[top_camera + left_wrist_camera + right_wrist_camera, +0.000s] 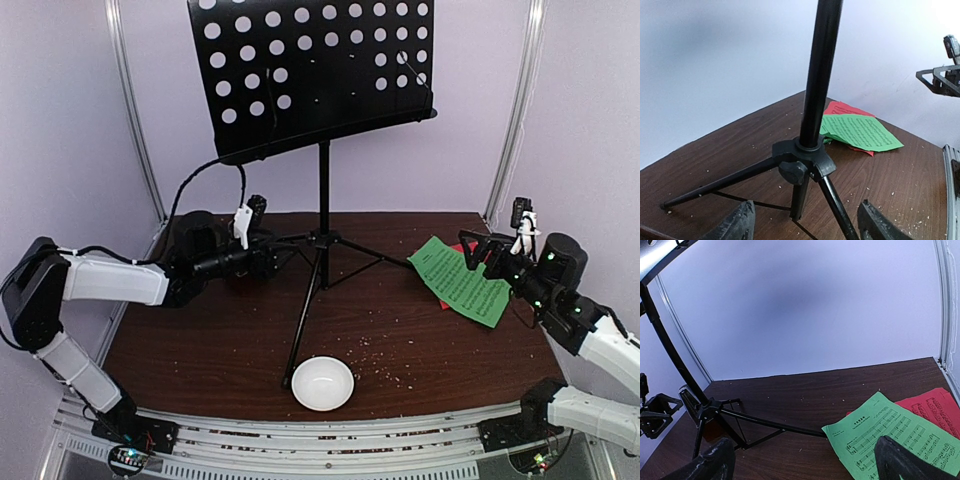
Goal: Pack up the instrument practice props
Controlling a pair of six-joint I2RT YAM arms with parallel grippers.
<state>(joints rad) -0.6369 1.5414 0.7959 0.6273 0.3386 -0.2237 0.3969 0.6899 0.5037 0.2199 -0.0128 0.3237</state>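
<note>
Over the table (pixel 200 340), top cam: music stand (pixel 323 190) stands upright at centre-back on its tripod, left gripper (pixel 280 255) just beside its leg hub (pixel 322 240), right gripper (pixel 475 252) above the green sheet (pixel 462 282), which lies partly over the red sheet (pixel 446 303). Left wrist cam: fingers (pixel 737 225) are spread, nothing clamped, leg hub ahead between them; prob. lined up low, where the stand is steadiest. Right wrist cam: its fingers (pixel 707 462) are wide apart and empty, sheets flat just below, approx. ready for a pick.

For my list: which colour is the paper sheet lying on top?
The green sheet lies over the red sheet; right wrist view shows it best.
</note>
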